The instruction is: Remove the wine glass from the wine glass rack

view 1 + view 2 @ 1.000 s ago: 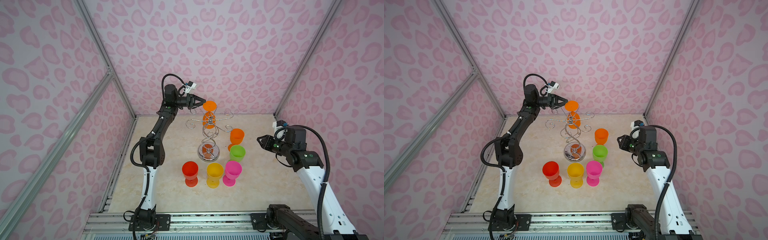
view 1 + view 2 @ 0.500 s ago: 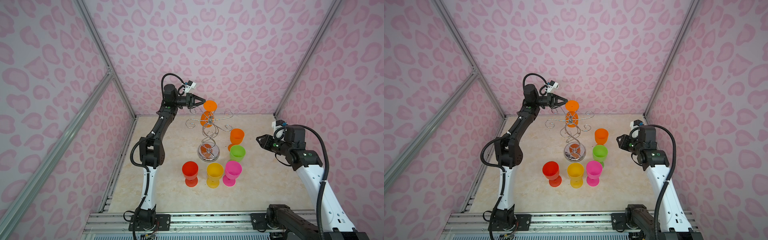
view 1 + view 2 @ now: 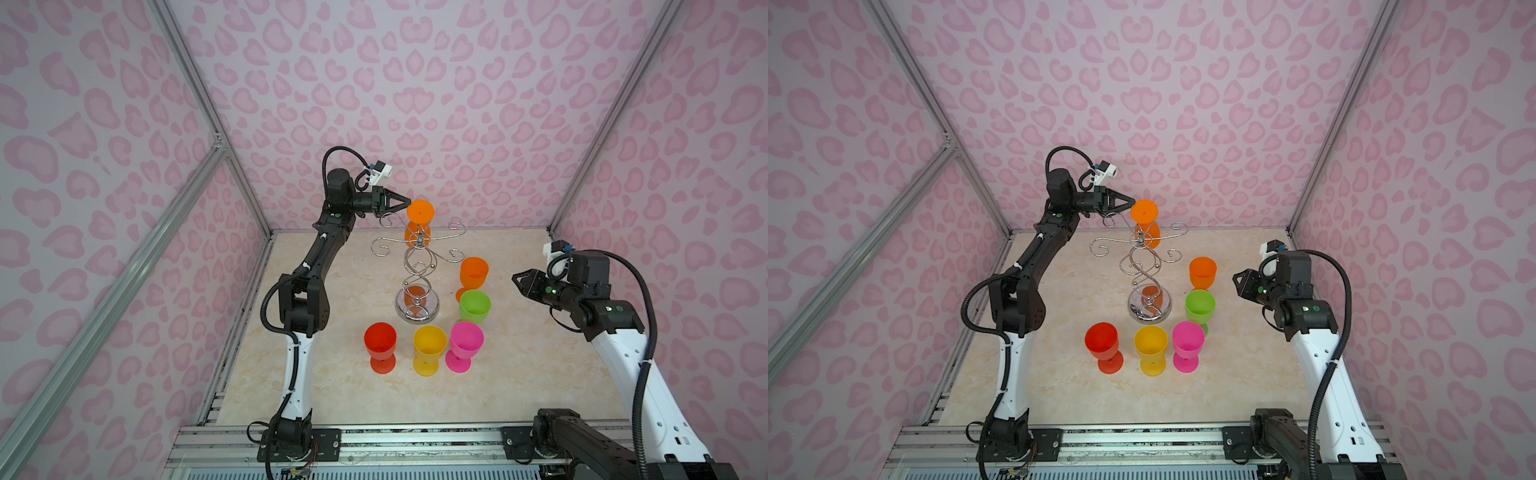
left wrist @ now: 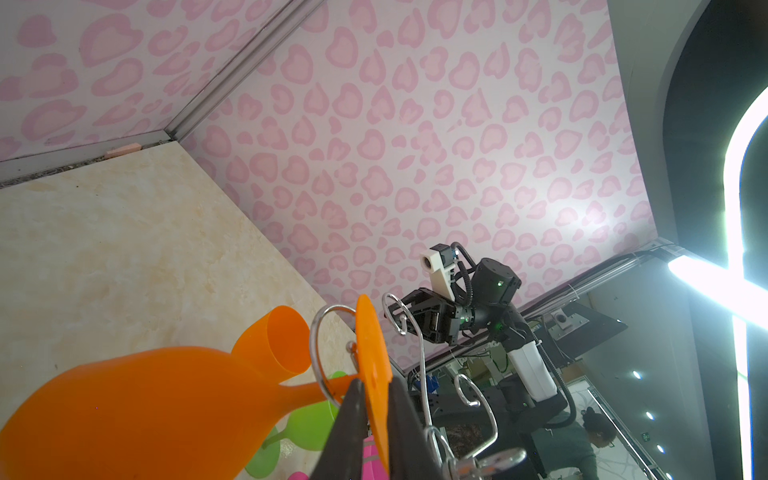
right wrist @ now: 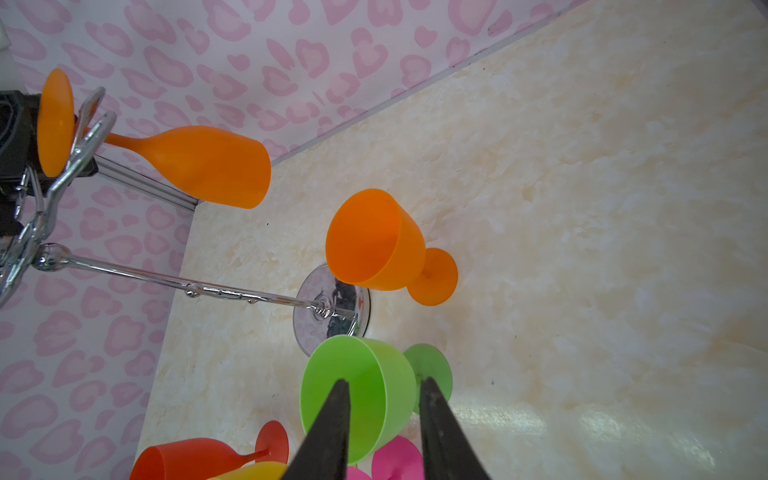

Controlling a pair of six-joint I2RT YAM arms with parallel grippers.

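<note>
At the top of the wine glass rack (image 3: 419,266), the left gripper (image 3: 408,202) is closing on the foot of the hanging orange wine glass (image 3: 420,212).
Its jaws, wider a second ago, are now close to both faces of the foot disc. The glass still hangs upside down from its hook, unmoved. The right gripper (image 3: 516,282) stays near the green glass (image 3: 475,305), jaws apart and empty.
</note>
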